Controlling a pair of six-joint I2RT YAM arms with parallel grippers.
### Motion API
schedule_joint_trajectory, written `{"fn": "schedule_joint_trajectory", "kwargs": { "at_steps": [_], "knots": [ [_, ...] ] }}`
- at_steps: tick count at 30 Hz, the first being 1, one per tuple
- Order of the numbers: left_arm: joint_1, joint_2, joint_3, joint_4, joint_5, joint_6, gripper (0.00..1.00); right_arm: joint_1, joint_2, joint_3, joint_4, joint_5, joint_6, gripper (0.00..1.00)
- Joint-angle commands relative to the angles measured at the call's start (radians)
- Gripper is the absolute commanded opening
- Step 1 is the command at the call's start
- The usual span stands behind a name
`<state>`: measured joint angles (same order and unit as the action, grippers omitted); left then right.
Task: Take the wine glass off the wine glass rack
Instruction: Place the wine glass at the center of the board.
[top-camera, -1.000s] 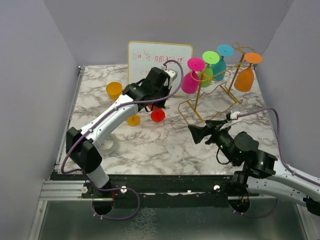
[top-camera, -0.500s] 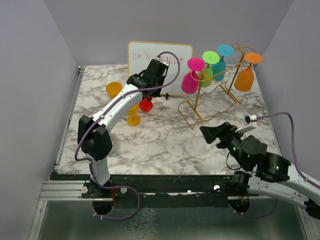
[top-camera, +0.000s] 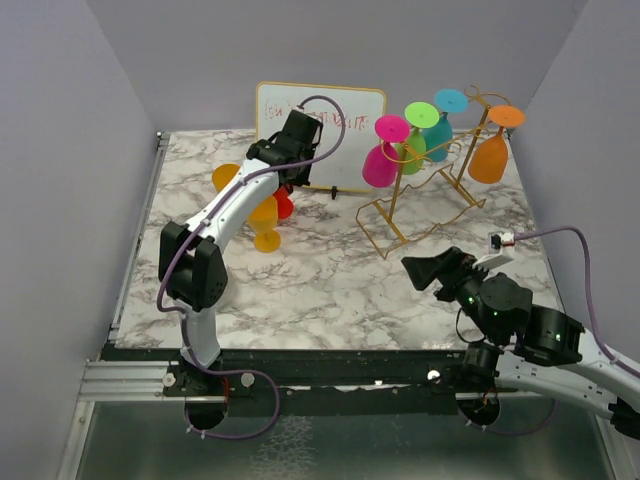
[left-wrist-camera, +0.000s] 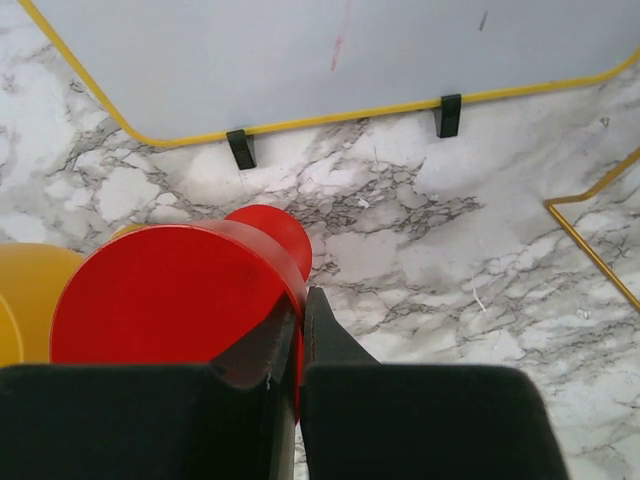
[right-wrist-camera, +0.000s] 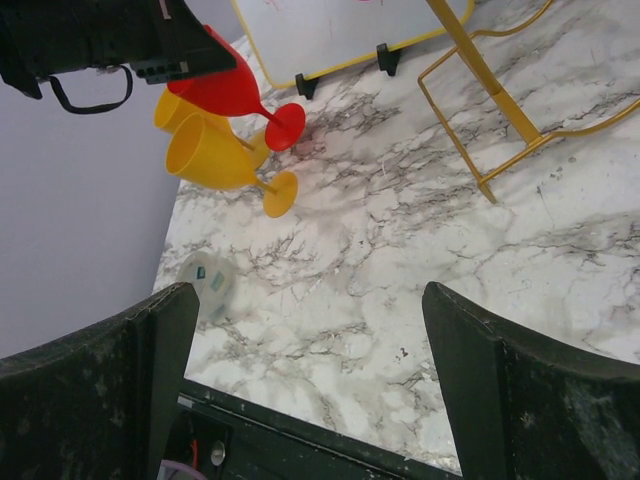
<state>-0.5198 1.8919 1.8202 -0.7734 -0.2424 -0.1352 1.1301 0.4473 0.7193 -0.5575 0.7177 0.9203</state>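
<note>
The left end effector is pinching the red wine glass by its rim, upper left of the wine glass rack, stem slanting toward the counter; the right end effector is idling spread, lower right.

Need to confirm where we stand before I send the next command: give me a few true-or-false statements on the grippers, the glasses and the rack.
1. The left gripper is shut on the red plastic wine glass. True.
2. The right gripper holds a glass. False: it is open and empty.
3. Four coloured glasses hang foot-up on the gold wire rack. True.
4. The white dry-erase board lies flat on the marble table. False: it stands upright at the back.
</note>
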Motion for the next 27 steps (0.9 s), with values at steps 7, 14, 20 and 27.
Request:
{"fn": "schedule_joint_trajectory", "kwargs": {
  "at_steps": [7, 14, 20, 27],
  "knots": [
    [0.036, 0.049, 0.043, 0.019, 0.013, -0.051, 0.00, 0.000, -0.127, 0.052, -0.127, 0.076, -0.018, 1.00],
    [0.050, 0.051, 0.014, 0.029, -0.012, -0.069, 0.00, -0.001, -0.143, 0.113, -0.226, 0.133, -0.058, 1.00],
    [0.058, 0.070, -0.020, 0.059, 0.002, -0.111, 0.00, 0.000, -0.129, 0.114, -0.254, 0.164, -0.078, 1.00],
    [0.063, 0.082, -0.042, 0.089, 0.009, -0.132, 0.00, -0.001, -0.104, 0.093, -0.247, 0.138, -0.067, 1.00]
  ]
}}
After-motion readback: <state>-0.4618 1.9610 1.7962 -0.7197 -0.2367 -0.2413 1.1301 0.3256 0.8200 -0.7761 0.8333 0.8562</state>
